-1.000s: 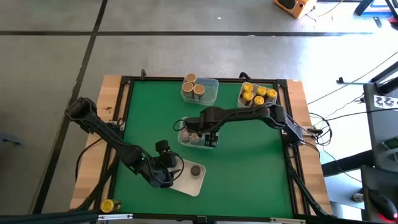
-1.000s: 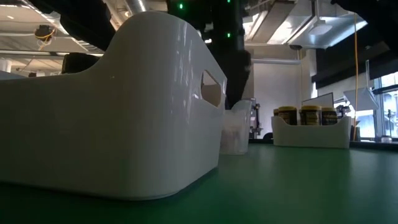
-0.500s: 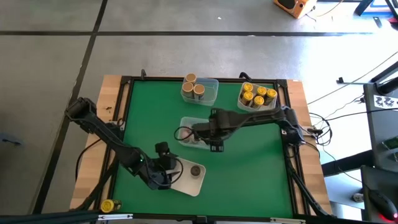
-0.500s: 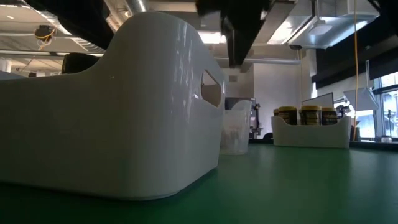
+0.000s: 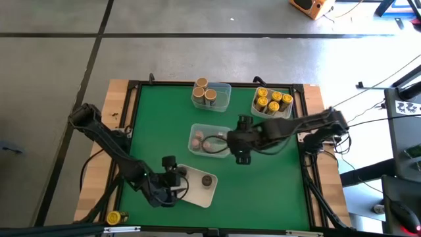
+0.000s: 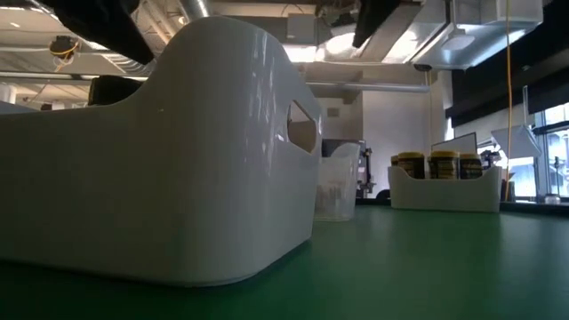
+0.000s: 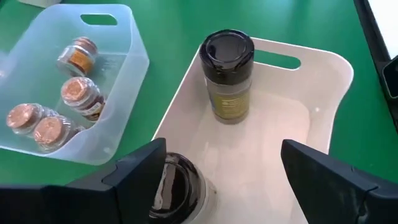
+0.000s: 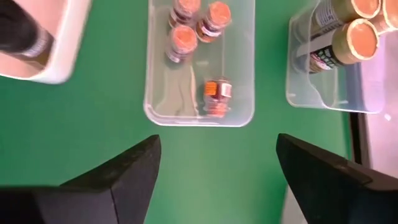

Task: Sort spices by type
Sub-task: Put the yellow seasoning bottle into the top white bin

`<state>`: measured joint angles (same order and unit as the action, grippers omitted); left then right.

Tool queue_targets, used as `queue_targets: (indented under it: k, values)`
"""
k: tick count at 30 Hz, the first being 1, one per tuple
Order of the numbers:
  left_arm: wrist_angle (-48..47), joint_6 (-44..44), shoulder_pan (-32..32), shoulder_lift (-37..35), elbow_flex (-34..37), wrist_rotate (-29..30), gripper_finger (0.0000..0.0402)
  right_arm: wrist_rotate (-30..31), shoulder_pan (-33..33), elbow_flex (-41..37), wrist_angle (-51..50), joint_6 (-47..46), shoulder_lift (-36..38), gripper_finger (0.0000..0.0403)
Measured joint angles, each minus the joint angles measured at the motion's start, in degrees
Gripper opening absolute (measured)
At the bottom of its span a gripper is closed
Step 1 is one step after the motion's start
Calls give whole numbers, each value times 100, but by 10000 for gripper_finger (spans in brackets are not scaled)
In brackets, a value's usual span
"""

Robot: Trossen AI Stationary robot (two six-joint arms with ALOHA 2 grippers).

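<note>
We see the left gripper (image 5: 176,183) over the white tray (image 7: 323,118), fingers spread around a dark-top jar (image 7: 176,188), not clearly gripping; a second dark-top jar (image 7: 227,74) stands upright in that tray. The right gripper (image 5: 241,157) hangs just beside the clear tray (image 8: 239,74) of four brown-top jars (image 8: 182,42), fingers spread, holding nothing. Tan jars (image 5: 204,89) and yellow jars (image 5: 272,100) sit in the far trays.
</note>
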<state>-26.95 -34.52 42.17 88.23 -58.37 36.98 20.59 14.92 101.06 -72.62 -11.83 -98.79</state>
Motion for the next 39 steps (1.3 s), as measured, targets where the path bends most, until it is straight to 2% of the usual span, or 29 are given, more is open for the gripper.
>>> queue_targets:
  k: [3,7,12,17,25,28,34,39]
  values:
    - [49,212,-58,0,-107,-320,315,26,118,-837,610,-154,551,319]
    - [-289,302,-42,0,-582,-927,315,90,168,-1827,1262,-294,1178,319]
    - [-1129,-113,68,0,-1177,-1448,315,114,157,-2496,1740,-310,1638,319]
    - [-1739,-742,283,134,-1842,-1726,315,212,157,-2668,1887,-350,1740,319]
    - [-3359,-2027,740,802,-2979,-2009,315,417,157,-2672,2030,-295,1738,319]
    - [-3554,-2495,986,997,-3012,-2382,315,446,157,-2672,2038,-295,1736,319]
    - [-3927,-3625,1526,1160,-3021,-3543,315,622,157,-2672,2246,-267,1732,319]
    - [-4004,-4037,1998,1169,-3021,-3805,315,913,157,-2672,2244,-156,1732,319]
